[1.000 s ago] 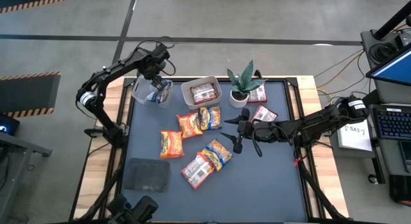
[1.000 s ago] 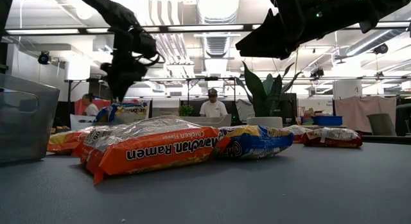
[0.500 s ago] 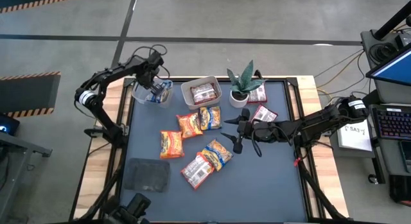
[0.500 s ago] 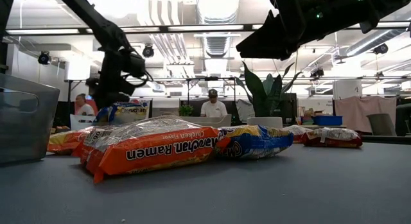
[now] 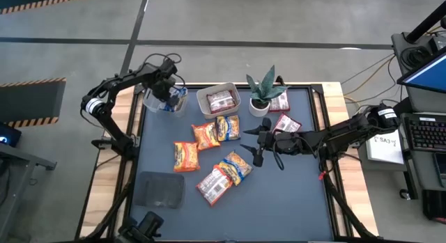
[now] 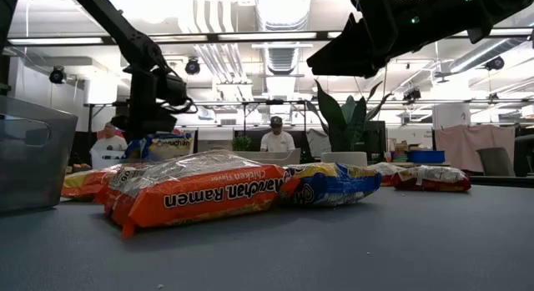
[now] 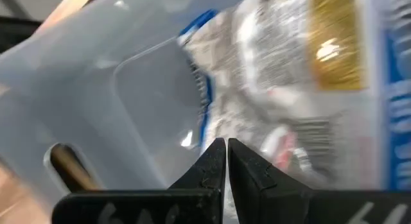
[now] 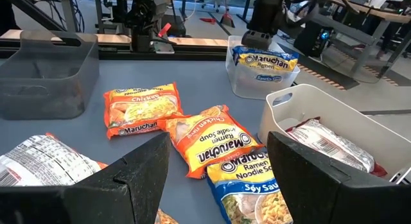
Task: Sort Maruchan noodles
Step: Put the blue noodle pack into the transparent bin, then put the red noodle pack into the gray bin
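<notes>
Maruchan noodles packets lie across the dark mat: orange ones (image 5: 186, 156) (image 5: 205, 135), blue-yellow ones (image 5: 228, 127) (image 5: 237, 166), and red ones (image 5: 214, 185) (image 5: 286, 123). A blue packet (image 7: 308, 89) lies in the clear tub (image 5: 162, 100) at the far left. A red packet (image 5: 221, 100) lies in the white tub (image 5: 217, 90) beside it. My left gripper (image 7: 221, 146) reaches down shut into the clear tub, with nothing between its fingers. My right gripper (image 8: 218, 166) stands open above the mat's middle, right of the loose packets.
A potted plant (image 5: 263, 90) stands at the far edge, with a red packet (image 5: 279, 102) beside it. A dark grey bin stands at the near left. The same bin (image 8: 45, 70) shows in the right wrist view. People sit in the room behind.
My left gripper has shut. It has come down into the clear tub. The blue packet stays in the tub. My right arm has kept still.
</notes>
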You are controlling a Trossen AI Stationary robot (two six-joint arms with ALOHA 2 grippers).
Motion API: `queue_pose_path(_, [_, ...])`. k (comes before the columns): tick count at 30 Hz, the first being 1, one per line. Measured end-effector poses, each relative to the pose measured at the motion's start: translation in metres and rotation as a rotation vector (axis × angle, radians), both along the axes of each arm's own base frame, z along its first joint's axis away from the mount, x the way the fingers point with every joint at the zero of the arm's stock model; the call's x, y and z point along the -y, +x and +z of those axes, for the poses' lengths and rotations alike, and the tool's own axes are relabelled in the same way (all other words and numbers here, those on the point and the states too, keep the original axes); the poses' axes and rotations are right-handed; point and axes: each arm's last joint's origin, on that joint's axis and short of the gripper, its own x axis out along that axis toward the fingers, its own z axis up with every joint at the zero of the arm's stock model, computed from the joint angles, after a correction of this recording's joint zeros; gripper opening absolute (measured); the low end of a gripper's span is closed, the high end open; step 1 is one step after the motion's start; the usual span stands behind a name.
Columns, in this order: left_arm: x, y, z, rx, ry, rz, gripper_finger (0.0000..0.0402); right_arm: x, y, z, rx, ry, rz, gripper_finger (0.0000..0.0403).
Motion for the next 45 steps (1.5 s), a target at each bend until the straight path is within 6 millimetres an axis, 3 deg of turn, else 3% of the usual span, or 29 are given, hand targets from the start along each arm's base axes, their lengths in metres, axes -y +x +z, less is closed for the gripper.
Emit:
queue_pose_path(9, [0.001, 0.006, 0.004, 0.165, -0.090, -0.025, 0.0000, 0.000, 0.000, 0.000, 0.000, 0.000, 0.000, 0.0249])
queue_pose_path(20, [0.002, 0.006, 0.005, 0.203, -0.116, -0.094, 0.0000, 0.000, 0.000, 0.000, 0.000, 0.000, 0.000, 0.0249])
queue_pose_path(30, [0.010, 0.004, 0.026, 0.366, -0.115, -0.225, 0.0000, 0.000, 0.000, 0.000, 0.001, 0.004, -0.002, 0.0249])
queue_pose_path(45, [0.028, -0.011, 0.052, 0.441, -0.015, -0.181, 0.0000, 0.000, 0.000, -0.001, -0.005, 0.006, -0.003, 0.0249])
